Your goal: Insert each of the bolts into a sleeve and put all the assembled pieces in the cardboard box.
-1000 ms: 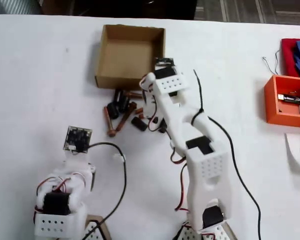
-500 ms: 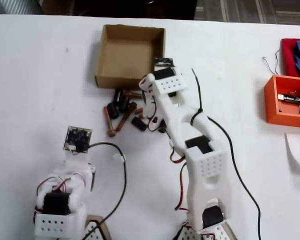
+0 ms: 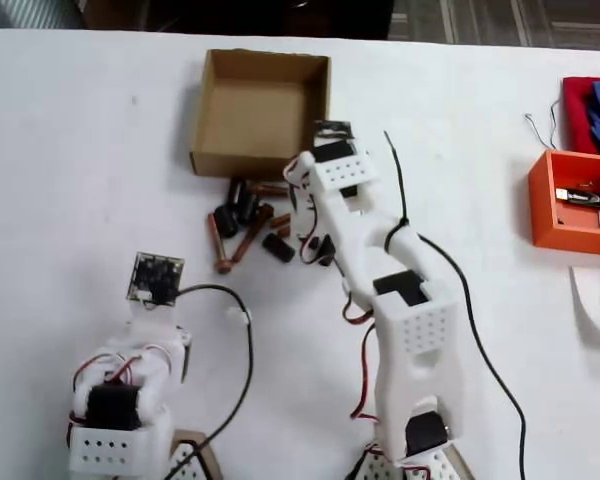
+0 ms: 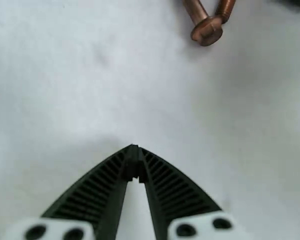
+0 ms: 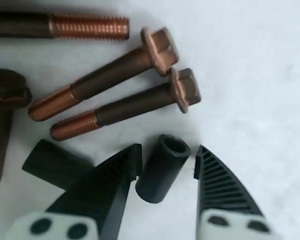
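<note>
The white table [image 3: 80, 150] lay under everything. My right arm [image 3: 405, 320] rose from its 6 o'clock edge and stretched toward 11 o'clock, its wrist ending just at 5 o'clock of the box [image 3: 260, 115]. My left arm [image 3: 130, 390] sat folded near the 7 o'clock corner, well apart from the parts. The box stood open-topped toward 12 o'clock, and an orange tray [image 3: 555, 215] sat at the 3 o'clock edge. The heap of bolts [image 3: 250, 232] and black sleeves [image 3: 278, 247] lay on the table just at 6 o'clock of the box, all outside it. My right gripper [image 5: 167, 152] was low over that heap with its fingers spread, one on each side of a sleeve [image 5: 160, 175] that lay on the table; whether either finger touched it I could not tell. Two copper bolts [image 5: 130, 65] lay side by side just beyond that sleeve, apart from it, and a second sleeve [image 5: 50, 162] lay near my other finger. My left gripper [image 4: 134, 155] hung over bare table with its fingers pressed together, holding nothing, and a bolt head [image 4: 206, 31] showed some way off from it.
</note>
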Controlling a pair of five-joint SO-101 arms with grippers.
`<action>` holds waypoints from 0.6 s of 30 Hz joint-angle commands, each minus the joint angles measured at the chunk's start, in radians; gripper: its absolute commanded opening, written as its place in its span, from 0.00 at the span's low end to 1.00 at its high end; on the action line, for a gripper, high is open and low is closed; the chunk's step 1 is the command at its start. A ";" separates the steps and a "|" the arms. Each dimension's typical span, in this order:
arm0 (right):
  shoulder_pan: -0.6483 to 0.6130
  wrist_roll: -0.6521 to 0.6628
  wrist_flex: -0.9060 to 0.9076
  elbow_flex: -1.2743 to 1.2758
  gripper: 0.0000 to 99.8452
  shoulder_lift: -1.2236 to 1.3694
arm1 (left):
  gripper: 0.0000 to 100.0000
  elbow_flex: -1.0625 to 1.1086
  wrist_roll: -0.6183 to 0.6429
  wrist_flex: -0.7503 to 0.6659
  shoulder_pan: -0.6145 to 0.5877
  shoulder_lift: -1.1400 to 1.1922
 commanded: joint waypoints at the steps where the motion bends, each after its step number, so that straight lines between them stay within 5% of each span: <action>1: 0.016 0.000 -0.008 -0.003 0.17 -0.007 | 0.03 0.019 0.002 0.003 0.009 -0.026; 11: 0.008 0.002 0.021 0.002 0.07 -0.005 | 0.03 0.019 0.002 0.003 0.009 -0.026; 18: -0.004 0.068 0.024 0.002 0.13 -0.005 | 0.03 0.019 0.002 0.003 0.009 -0.026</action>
